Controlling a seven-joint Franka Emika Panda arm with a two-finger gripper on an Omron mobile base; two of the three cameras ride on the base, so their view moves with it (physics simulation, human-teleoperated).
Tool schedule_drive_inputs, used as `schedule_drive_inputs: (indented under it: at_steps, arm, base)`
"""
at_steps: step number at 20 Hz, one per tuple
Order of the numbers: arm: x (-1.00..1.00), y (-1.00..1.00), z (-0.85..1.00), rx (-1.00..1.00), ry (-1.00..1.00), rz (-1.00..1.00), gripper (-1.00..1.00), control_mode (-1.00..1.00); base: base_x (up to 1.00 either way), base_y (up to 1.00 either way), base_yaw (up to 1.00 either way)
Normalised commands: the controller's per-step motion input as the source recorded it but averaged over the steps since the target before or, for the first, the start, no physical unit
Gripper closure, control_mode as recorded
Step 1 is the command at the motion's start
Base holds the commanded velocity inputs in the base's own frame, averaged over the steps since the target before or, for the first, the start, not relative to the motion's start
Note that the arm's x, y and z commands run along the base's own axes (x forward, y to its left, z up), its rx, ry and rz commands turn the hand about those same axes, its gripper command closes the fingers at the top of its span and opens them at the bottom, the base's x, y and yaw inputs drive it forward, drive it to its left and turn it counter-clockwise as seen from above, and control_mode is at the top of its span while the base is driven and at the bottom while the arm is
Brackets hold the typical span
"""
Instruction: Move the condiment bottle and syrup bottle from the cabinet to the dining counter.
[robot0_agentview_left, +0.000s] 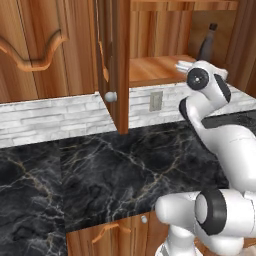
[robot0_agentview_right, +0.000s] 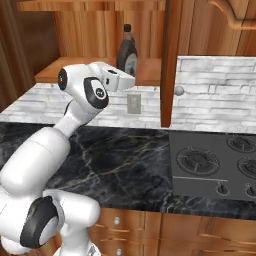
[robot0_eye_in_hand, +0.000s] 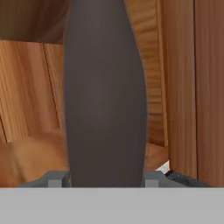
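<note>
Arm reaching into the open cabinet (robot0_agentview_right: 150, 30) above the bench (robot0_agentview_right: 130, 160). The end effector (robot0_agentview_right: 129, 80) sits at shelf height, directly in front of the syrup bottle (robot0_agentview_right: 127, 52), which stands upright on the cabinet's lower shelf (robot0_agentview_left: 155, 67), toward the side away from the hanging door (robot0_agentview_left: 120, 65).

In the hand view the syrup bottle (robot0_eye_in_hand: 105, 96) rises between the two fingertips (robot0_eye_in_hand: 54, 179), one on each flank of its widest part, its long axis vertical and running across the line joining the fingers. The jaws stand apart at about the bottle's width; they appear to bracket the body closely, but whether they actually press on it cannot be told, so the hold is best judged as about made, not confirmed.

The governing relation: bottle dead ahead of the end effector and centred between its fingers, with the base resting on the shelf. A withdrawal would have to come straight back out toward the bench, clear of the door edge at the side.

The slender red bottle cannot be made out here.
</note>
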Motion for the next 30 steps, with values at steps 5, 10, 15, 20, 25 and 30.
schedule_drive_inputs:
  at_steps: [5,10,15,20,25,30]
  arm:
    - [-0.92,0.00,0.00,-0.12,0.02,0.27,1.00,-1.00]
    - [-0.91,0.00,0.11,-0.11,0.02,0.29,1.00,-1.00]
    - [-0.92,0.00,0.20,-0.10,0.02,0.31,1.00,-1.00]
    - [-0.80,0.02,0.27,-0.07,0.07,0.26,1.00,-1.00]
    - [-0.53,0.14,0.21,-0.02,0.07,0.08,1.00,-1.00]
    - [-0.27,0.20,0.05,0.00,0.07,0.00,1.00,-1.00]
  base:
    - [0.00,0.00,0.00]
    - [0.00,0.00,0.00]
    - [0.00,0.00,0.00]
    - [0.00,0.00,0.00]
    - [0.00,0.00,0.00]
    - [0.00,0.00,0.00]
